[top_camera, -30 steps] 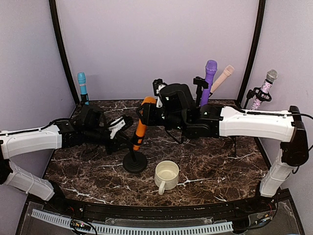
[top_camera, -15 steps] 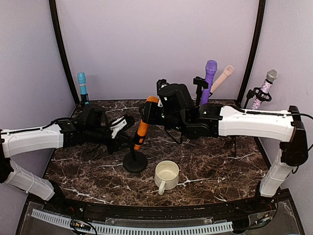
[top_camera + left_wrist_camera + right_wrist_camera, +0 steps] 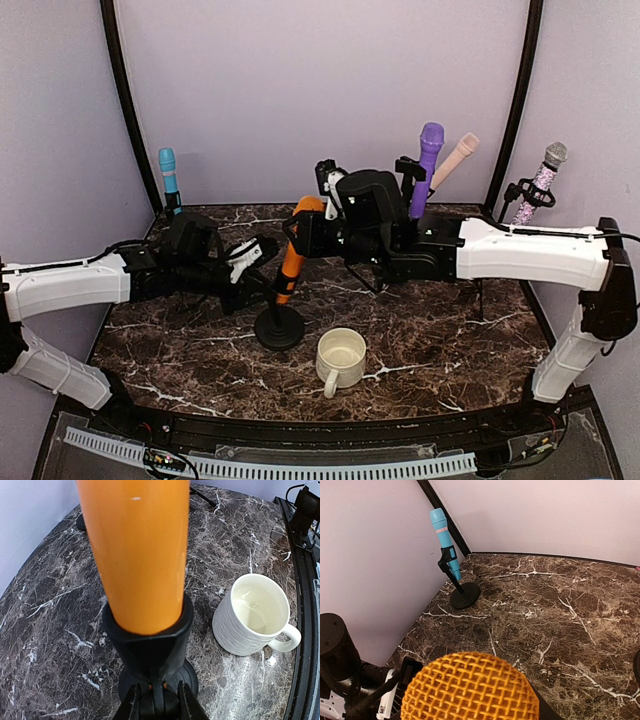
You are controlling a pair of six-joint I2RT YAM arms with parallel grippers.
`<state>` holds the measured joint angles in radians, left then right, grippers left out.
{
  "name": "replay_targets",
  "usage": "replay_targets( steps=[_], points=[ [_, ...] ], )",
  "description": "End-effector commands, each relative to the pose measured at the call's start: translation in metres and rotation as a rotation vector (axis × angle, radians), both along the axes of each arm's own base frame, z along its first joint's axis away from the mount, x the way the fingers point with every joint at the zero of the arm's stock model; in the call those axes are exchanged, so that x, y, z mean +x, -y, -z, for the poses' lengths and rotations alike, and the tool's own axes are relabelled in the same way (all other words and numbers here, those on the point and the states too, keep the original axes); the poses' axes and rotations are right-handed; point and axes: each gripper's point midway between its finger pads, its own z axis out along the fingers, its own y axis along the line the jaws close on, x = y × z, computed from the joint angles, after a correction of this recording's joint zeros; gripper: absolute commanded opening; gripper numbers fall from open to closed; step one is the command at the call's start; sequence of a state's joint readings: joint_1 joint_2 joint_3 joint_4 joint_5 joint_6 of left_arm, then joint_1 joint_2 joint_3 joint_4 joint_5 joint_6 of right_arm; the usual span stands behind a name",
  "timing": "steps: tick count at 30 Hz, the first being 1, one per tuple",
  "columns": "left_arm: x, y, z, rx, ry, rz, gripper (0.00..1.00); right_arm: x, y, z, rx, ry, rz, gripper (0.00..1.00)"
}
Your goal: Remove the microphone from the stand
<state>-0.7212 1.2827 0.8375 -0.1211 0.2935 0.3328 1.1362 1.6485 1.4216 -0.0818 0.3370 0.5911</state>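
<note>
one stand point(image 3: 279, 328), left gripper point(image 3: 158, 705) clamped — microphone point(image 3: 137, 555) seated.

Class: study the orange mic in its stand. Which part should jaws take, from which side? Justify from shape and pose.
The upper handle, just under the mesh head, from the right, jaws across the round shaft. The mic sits by its lower end in the clip, and the left gripper pinches the stand below it from the left. The right gripper grips there.

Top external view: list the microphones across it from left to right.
blue microphone → orange microphone → purple microphone → beige microphone → glittery microphone
</note>
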Motion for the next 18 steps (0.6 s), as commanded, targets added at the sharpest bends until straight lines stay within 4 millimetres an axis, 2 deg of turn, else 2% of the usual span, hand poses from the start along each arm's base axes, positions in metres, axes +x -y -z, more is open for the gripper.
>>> replay_targets(
  steps=[1,8,18],
  points=[
    [-0.002,-0.005,0.007,0.052,-0.005,-0.002,0.00,-0.011,0.007,-0.066,0.157,0.111,-0.053,0.17],
    [-0.004,-0.004,0.014,0.087,-0.008,-0.001,0.00,-0.004,0.020,-0.065,0.185,0.055,0.038,0.17],
    [-0.009,0.001,0.021,0.123,-0.003,0.014,0.00,0.015,0.040,-0.040,0.161,-0.053,0.212,0.17]
  ],
)
